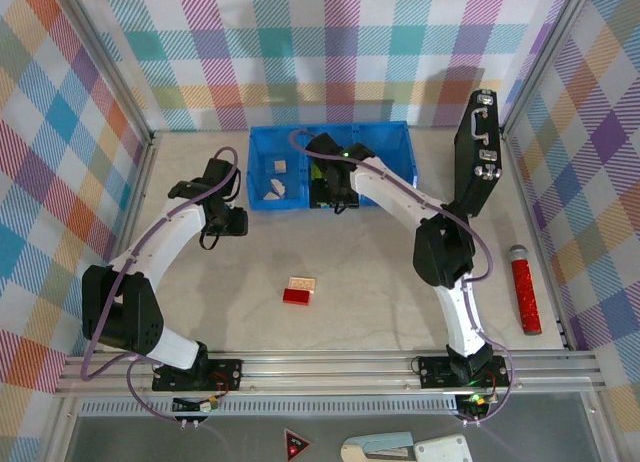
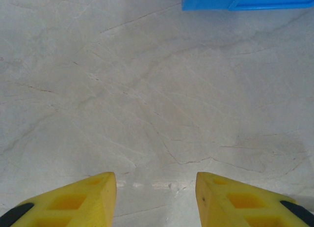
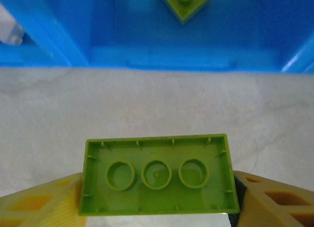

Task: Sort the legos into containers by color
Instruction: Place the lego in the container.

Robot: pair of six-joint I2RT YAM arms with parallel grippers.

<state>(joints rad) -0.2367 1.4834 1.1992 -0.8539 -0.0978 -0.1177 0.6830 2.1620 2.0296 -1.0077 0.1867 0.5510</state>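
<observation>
Nearest the arm bases and well short of the blue tray (image 1: 398, 147), a red brick (image 1: 297, 296) and a cream brick (image 1: 302, 282) lie touching each other on the tabletop (image 1: 380, 282), not yet sorted. Closer to the tray, just off its left near corner, the left hand (image 2: 156, 187) hovers over bare surface with its yellow fingers (image 2: 88, 195) a modest way apart and nothing between them. At the tray's near wall, in front of the middle compartment, the right hand (image 3: 157, 197) is clamped on a lime brick (image 3: 157, 174), pinching its two short ends, with the hollow underside and its three tubes facing the camera. The brick looks light, rigid and smooth-walled. It should bear a firm squeeze, but it could pivot or slip if gripped off-centre, so flat opposite walls are the best place to grip. Beyond the wall, a second lime brick (image 3: 185, 2) sits in the middle compartment, and three cream bricks (image 1: 277, 178) rest in the left one.
</observation>
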